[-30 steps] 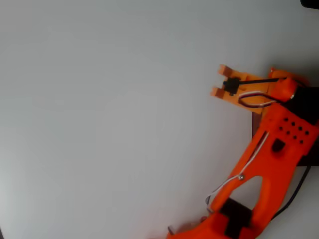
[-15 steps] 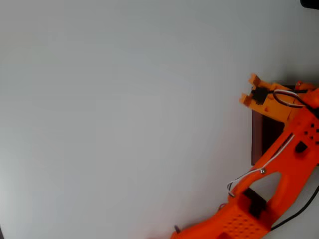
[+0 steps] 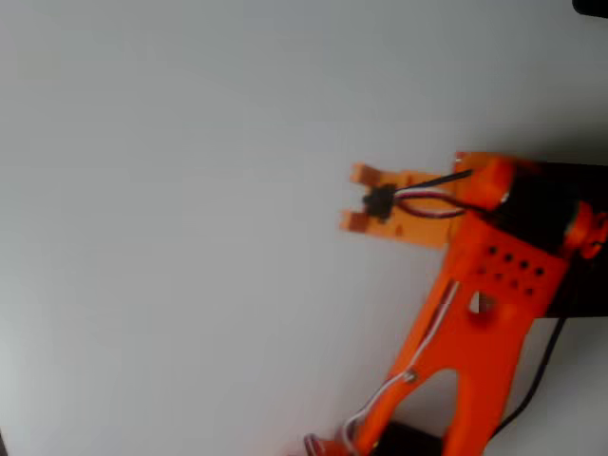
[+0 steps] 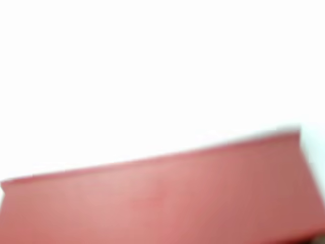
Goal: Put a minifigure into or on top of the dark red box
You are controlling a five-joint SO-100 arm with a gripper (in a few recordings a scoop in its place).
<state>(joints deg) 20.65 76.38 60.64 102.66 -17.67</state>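
Wrist view gives you the dark red box [image 4: 162, 198] closest, a blurred flat maroon wall with a straight top edge against plain white worktop [image 4: 152, 61]. Overhead, your orange plastic camera mount shows two blunt prongs with a black plug between them, above smooth matte white.

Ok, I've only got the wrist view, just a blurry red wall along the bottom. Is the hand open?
Observer: Yes. The hand is part open, though in the overhead view its fingers are hidden beneath the arm.
Operator: And where is it relative to the box?
Observer: In the overhead view it is left of the dark red box, out over bare table. The orange arm hides much of the box there.
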